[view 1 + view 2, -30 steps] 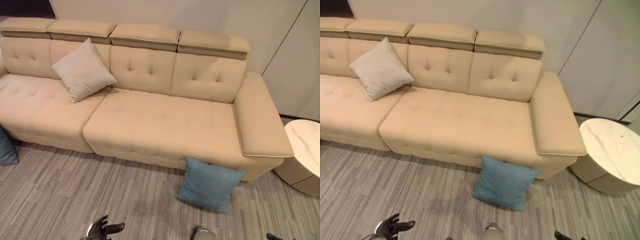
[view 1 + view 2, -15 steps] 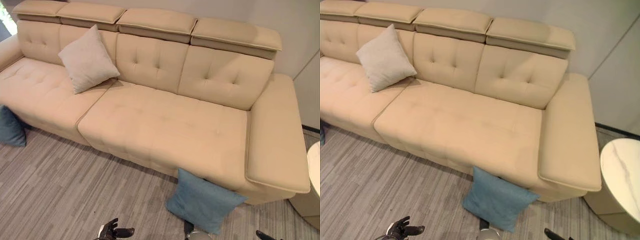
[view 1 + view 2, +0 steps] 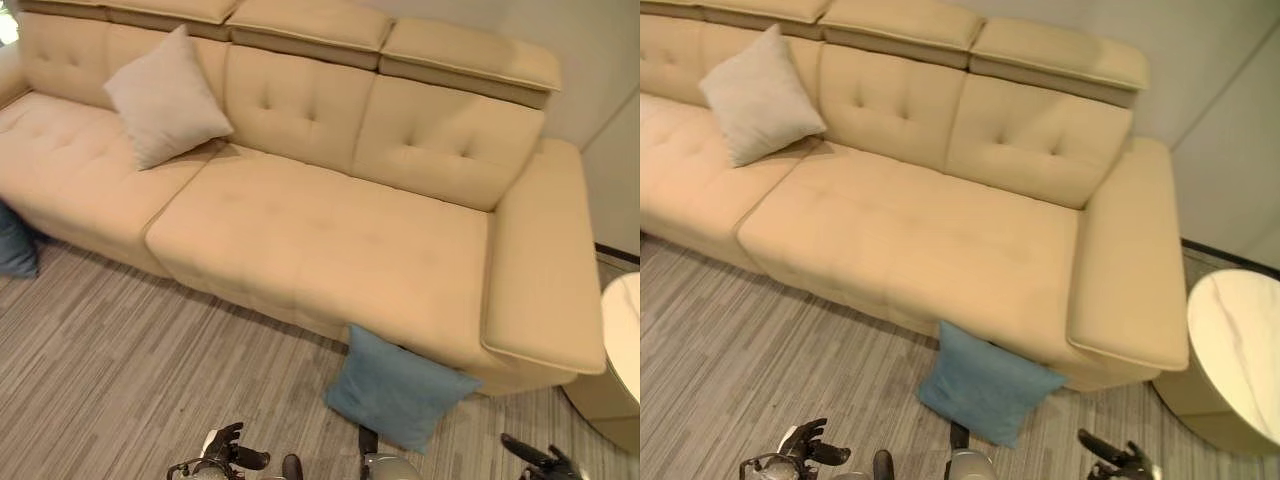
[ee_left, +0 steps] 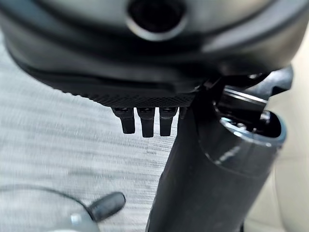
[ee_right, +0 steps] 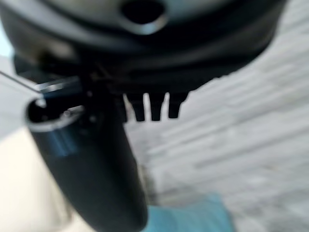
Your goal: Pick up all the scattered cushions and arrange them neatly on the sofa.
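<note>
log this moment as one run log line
left hand: open, empty | right hand: open, empty | blue cushion: floor, leaning on sofa | beige cushion: on sofa

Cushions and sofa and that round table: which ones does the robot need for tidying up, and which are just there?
Part of the job:
- blue cushion on the floor, leaning against the sofa front
- second blue cushion on the floor by the sofa's left end
- beige cushion, already on the sofa
- sofa

Just there:
- round white table beside the sofa's right arm
</note>
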Robot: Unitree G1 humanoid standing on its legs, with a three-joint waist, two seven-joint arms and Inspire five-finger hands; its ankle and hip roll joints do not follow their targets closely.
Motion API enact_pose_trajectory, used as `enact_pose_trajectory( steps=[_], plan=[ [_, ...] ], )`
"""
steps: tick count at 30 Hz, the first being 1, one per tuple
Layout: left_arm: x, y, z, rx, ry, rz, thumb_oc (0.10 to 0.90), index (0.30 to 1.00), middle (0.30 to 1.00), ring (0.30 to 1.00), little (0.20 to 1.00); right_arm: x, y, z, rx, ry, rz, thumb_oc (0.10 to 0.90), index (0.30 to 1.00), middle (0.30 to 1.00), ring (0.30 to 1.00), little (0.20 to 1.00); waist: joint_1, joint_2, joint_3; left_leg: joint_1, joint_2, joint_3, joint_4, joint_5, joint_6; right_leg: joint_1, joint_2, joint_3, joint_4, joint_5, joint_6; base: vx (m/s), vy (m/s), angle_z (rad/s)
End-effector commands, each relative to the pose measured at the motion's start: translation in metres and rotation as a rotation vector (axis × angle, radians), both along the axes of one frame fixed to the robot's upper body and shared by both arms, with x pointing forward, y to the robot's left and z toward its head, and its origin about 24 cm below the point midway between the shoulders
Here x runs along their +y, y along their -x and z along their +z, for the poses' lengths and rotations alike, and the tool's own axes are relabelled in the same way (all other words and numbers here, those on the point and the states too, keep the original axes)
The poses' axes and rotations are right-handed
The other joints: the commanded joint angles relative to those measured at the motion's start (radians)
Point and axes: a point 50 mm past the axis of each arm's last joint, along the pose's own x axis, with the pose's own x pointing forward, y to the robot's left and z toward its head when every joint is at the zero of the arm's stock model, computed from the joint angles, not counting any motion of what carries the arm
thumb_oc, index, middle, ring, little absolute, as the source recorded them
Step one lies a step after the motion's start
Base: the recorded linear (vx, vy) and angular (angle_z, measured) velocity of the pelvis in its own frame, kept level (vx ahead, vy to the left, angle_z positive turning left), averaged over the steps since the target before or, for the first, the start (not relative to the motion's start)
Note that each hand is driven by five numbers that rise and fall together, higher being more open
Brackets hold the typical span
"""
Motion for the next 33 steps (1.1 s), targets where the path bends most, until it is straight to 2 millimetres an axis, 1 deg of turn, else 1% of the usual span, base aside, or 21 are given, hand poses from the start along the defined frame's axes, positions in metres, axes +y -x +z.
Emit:
enact_pose_trajectory(
  steps=[1,3,4,5,8,9,10,13,14,15,16,20,21,22,23,24,26,28,29,31,33],
  plan=[
    [0.013,0.007,0.001,-0.005,-0.062,0.044,0.8,0.9,0.9,0.9,0.9,-0.036,-0.003,0.026,0.005,0.222,0.09,0.8,0.9,0.9,0.9,0.9,0.025,0.006,-0.004,-0.059,0.025,-0.136,0.0,-0.037,-0.039,0.063,-0.164,-0.104,0.322,-0.247,0.015,-0.07,-0.087,-0.52],
    [0.014,-0.001,0.005,-0.044,-0.061,0.054,0.8,0.9,0.9,0.9,0.9,-0.04,-0.017,0.035,-0.029,0.266,0.12,0.8,0.9,0.9,0.9,0.9,0.037,-0.003,0.01,-0.12,0.026,-0.155,0.056,-0.05,-0.036,0.068,-0.198,-0.031,0.316,-0.202,0.032,-0.15,-0.091,-0.07],
    [0.005,-0.021,0.01,-0.092,-0.04,0.014,0.8,0.9,0.9,0.9,0.9,-0.02,-0.071,0.049,-0.149,0.281,0.263,0.8,0.9,0.9,0.9,0.9,0.076,-0.001,0.038,-0.182,0.002,-0.192,0.104,-0.06,-0.038,0.068,-0.185,-0.008,0.289,-0.245,0.017,-0.3,-0.092,-0.06],
    [-0.003,-0.034,0.014,-0.15,-0.014,0.0,0.8,0.9,0.9,0.9,0.9,-0.014,-0.107,0.07,-0.238,0.331,0.352,0.8,0.9,0.9,0.9,0.9,0.09,0.002,0.058,-0.257,-0.014,-0.223,0.147,-0.053,-0.043,0.044,-0.168,0.019,0.262,-0.268,0.017,-0.32,-0.052,0.2],
    [-0.014,-0.07,0.032,-0.306,0.076,0.074,0.8,0.9,0.9,0.9,0.9,0.012,-0.171,0.126,-0.424,0.508,0.579,0.8,0.9,0.9,0.9,0.9,0.108,0.01,0.125,-0.412,-0.012,-0.25,0.219,-0.023,-0.066,-0.063,-0.136,0.032,0.271,-0.305,0.002,-0.29,-0.067,0.34],
    [-0.014,-0.07,0.032,-0.306,0.076,0.074,0.8,0.9,0.9,0.9,0.9,0.012,-0.17,0.126,-0.424,0.508,0.58,0.8,0.9,0.9,0.9,0.9,0.108,0.01,0.124,-0.413,-0.012,-0.251,0.219,-0.022,-0.066,-0.064,-0.136,0.031,0.271,-0.305,0.002,-0.25,-0.056,0.16],
    [-0.025,-0.093,0.048,-0.417,0.142,0.064,0.8,0.9,0.9,0.9,0.9,0.022,-0.204,0.171,-0.507,0.655,0.71,0.8,0.9,0.9,0.9,0.9,0.119,0.023,0.173,-0.47,-0.011,-0.275,0.203,0.011,-0.077,-0.125,-0.123,0.02,0.299,-0.322,-0.014,-0.23,-0.072,0.24],
    [-0.034,-0.134,0.081,-0.579,0.186,0.019,0.8,0.9,0.9,0.9,0.9,0.011,-0.248,0.265,-0.57,0.912,0.77,0.8,0.9,0.9,0.9,0.9,0.141,0.036,0.231,-0.56,-0.011,-0.317,0.189,0.058,-0.098,-0.225,-0.122,-0.004,0.339,-0.348,-0.029,-0.26,-0.06,0.25],
    [-0.038,-0.147,0.092,-0.627,0.208,0.014,0.8,0.9,0.9,0.9,0.9,0.016,-0.258,0.283,-0.583,0.939,0.786,0.8,0.9,0.9,0.9,0.9,0.144,0.042,0.244,-0.59,-0.011,-0.323,0.182,0.067,-0.099,-0.269,-0.122,-0.008,0.364,-0.35,-0.03,-0.13,0.0,0.39],
    [-0.038,-0.147,0.092,-0.627,0.208,0.014,0.8,0.9,0.9,0.9,0.9,0.016,-0.258,0.284,-0.584,0.94,0.786,0.8,0.9,0.9,0.9,0.9,0.143,0.042,0.243,-0.592,-0.011,-0.324,0.183,0.067,-0.099,-0.27,-0.123,-0.008,0.365,-0.35,-0.03,-0.15,0.008,0.3],
    [-0.056,-0.187,0.135,-0.797,0.271,-0.005,0.8,0.9,0.9,0.9,0.9,0.024,-0.268,0.279,-0.583,0.823,0.78,0.8,0.9,0.9,0.9,0.9,0.152,0.048,0.289,-0.658,-0.016,-0.334,0.186,0.063,-0.103,-0.357,-0.134,-0.01,0.44,-0.388,-0.026,-0.16,0.037,0.21],
    [-0.066,-0.208,0.168,-0.925,0.299,-0.033,0.8,0.9,0.9,0.9,0.9,0.021,-0.272,0.291,-0.542,0.876,0.783,0.8,0.9,0.9,0.9,0.9,0.155,0.052,0.29,-0.731,-0.023,-0.337,0.203,0.064,-0.104,-0.432,-0.145,-0.01,0.482,-0.399,-0.024,-0.04,0.007,0.29],
    [-0.075,-0.223,0.198,-1.033,0.371,-0.019,0.8,0.9,0.9,0.9,0.9,0.02,-0.274,0.293,-0.488,0.938,0.808,0.8,0.9,0.9,0.9,0.9,0.156,0.059,0.29,-0.784,-0.03,-0.344,0.213,0.067,-0.107,-0.481,-0.15,-0.014,0.503,-0.411,-0.026,-0.03,0.012,0.26],
    [-0.075,-0.224,0.199,-1.035,0.371,-0.018,0.8,0.9,0.9,0.9,0.9,0.02,-0.274,0.294,-0.49,0.939,0.808,0.8,0.9,0.9,0.9,0.9,0.155,0.059,0.29,-0.787,-0.031,-0.344,0.215,0.066,-0.107,-0.485,-0.15,-0.014,0.506,-0.412,-0.026,-0.07,0.054,0.27],
    [-0.087,-0.235,0.23,-1.136,0.447,-0.027,0.8,0.9,0.9,0.9,0.9,0.022,-0.279,0.309,-0.464,0.993,0.804,0.8,0.9,0.9,0.9,0.9,0.159,0.069,0.29,-0.846,-0.036,-0.347,0.225,0.066,-0.109,-0.541,-0.158,-0.011,0.522,-0.412,-0.02,-0.04,0.043,0.17],
    [-0.086,-0.235,0.23,-1.137,0.447,-0.027,0.8,0.9,0.9,0.9,0.9,0.022,-0.279,0.309,-0.464,0.993,0.804,0.8,0.9,0.9,0.9,0.9,0.159,0.069,0.29,-0.846,-0.036,-0.347,0.225,0.066,-0.109,-0.541,-0.158,-0.011,0.522,-0.412,-0.02,-0.05,0.093,0.09],
    [-0.104,-0.242,0.264,-1.23,0.52,-0.061,0.8,0.9,0.9,0.9,0.9,0.024,-0.28,0.3,-0.415,0.983,0.801,0.8,0.9,0.9,0.9,0.9,0.155,0.081,0.29,-0.905,-0.043,-0.348,0.227,0.067,-0.108,-0.6,-0.161,-0.008,0.53,-0.412,-0.016,-0.02,0.096,0.04],
    [-0.096,-0.238,0.275,-1.284,0.54,-0.01,0.8,0.9,0.9,0.9,0.9,0.089,-0.278,0.252,-0.491,0.975,0.967,0.8,0.9,0.9,0.9,0.9,0.121,0.058,0.29,-0.927,-0.036,-0.332,0.218,0.066,-0.101,-0.635,-0.149,0.016,0.521,-0.402,-0.014,-0.01,0.095,0.01],
    [-0.095,-0.237,0.277,-1.291,0.521,-0.015,0.8,0.9,0.9,0.9,0.9,0.099,-0.274,0.246,-0.501,0.969,0.985,0.8,0.9,0.9,0.9,0.9,0.107,0.047,0.29,-0.94,-0.034,-0.333,0.216,0.065,-0.1,-0.646,-0.145,0.017,0.513,-0.399,-0.015,0.0,0.026,-0.08],
    [-0.095,-0.235,0.278,-1.3,0.504,-0.028,0.8,0.9,0.9,0.9,0.9,0.103,-0.27,0.239,-0.48,1.011,0.982,0.8,0.9,0.9,0.9,0.9,0.099,0.04,0.29,-0.95,-0.035,-0.335,0.212,0.063,-0.099,-0.652,-0.145,0.015,0.504,-0.4,-0.016,0.02,-0.008,-0.12],
    [-0.109,-0.229,0.275,-1.293,0.52,-0.068,0.8,0.9,0.9,0.9,0.9,0.082,-0.264,0.244,-0.375,1.259,0.846,0.8,0.9,0.9,0.9,0.9,0.088,0.048,0.29,-0.99,-0.046,-0.344,0.211,0.06,-0.096,-0.69,-0.152,0.006,0.503,-0.402,-0.016,0.02,0.043,-0.11]
  ],
)
